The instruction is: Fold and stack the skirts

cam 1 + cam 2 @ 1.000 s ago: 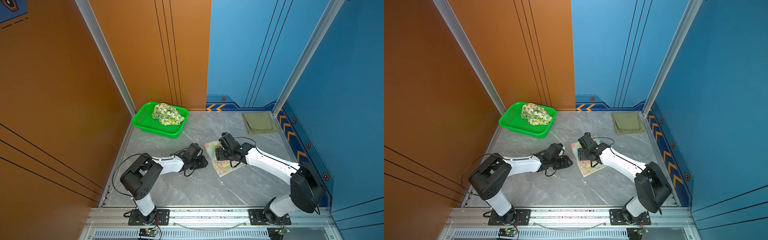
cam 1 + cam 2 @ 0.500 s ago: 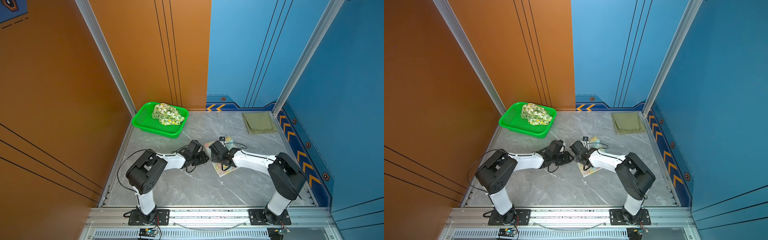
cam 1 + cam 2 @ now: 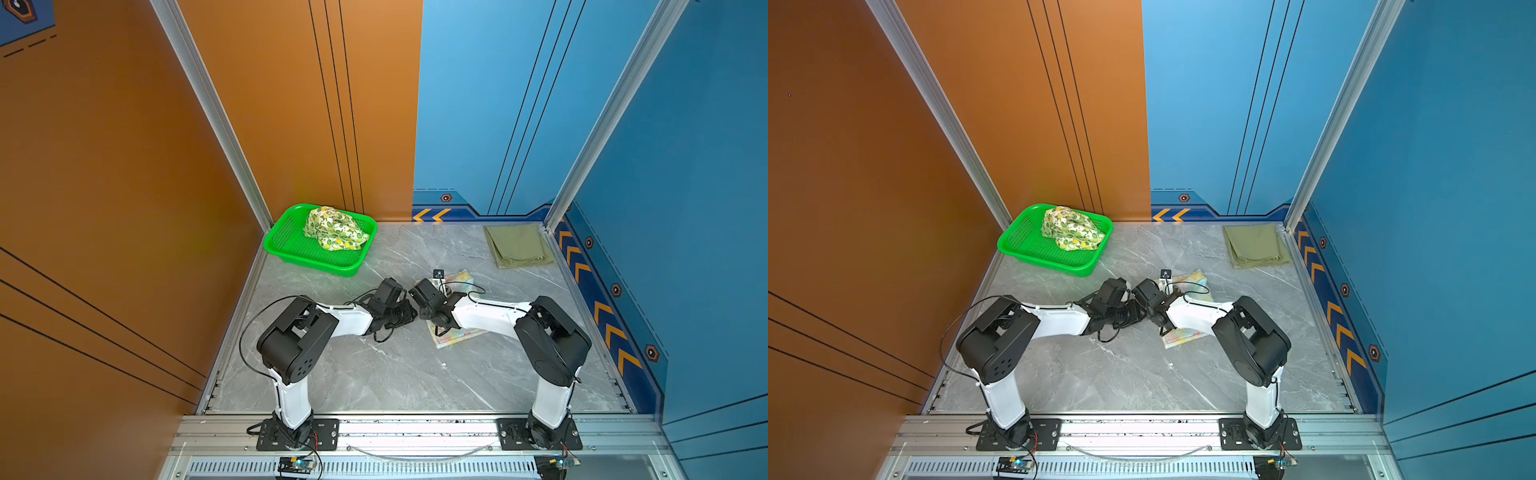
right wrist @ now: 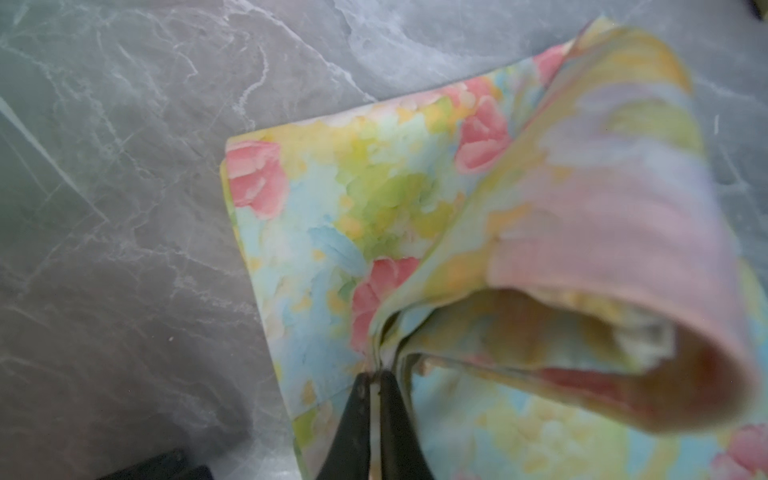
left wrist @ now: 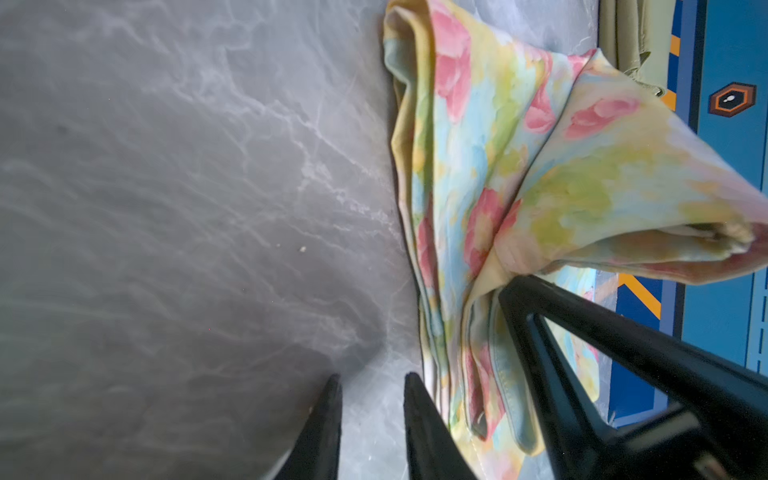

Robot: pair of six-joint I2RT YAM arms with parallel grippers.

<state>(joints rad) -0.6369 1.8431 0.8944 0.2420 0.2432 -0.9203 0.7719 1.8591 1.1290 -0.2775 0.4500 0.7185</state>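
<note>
Floral skirt (image 3: 455, 339) (image 3: 1180, 337) lies on the grey table (image 3: 374, 374) at the middle of both top views, folded, with its long axis running from near to far. Only its near and far ends show past my right arm (image 3: 486, 318). Both arms rise from the rail at the bottom of the frame, bend at the elbow and reach low toward the centre, so the wrists almost meet. In the right wrist view my right claw (image 4: 376, 378) is clenched on a bunched fold of the floral skirt (image 4: 332, 208), and a loop of cloth, blurred, curls up on the right of that frame. In the left wrist view my left claw (image 5: 371, 378) is slightly parted and grasps nothing. It sits low over bare table just beside the skirt's (image 5: 457, 166) edge. From above, the wrists hide both sets of fingertips. Farther back, at upper left of the table, the lemon skirt (image 3: 334, 228) (image 3: 1071, 228) sits crumpled in the green basket (image 3: 286, 237). The olive skirt (image 3: 519, 245) (image 3: 1256, 245) lies folded flat in the far right corner.
</note>
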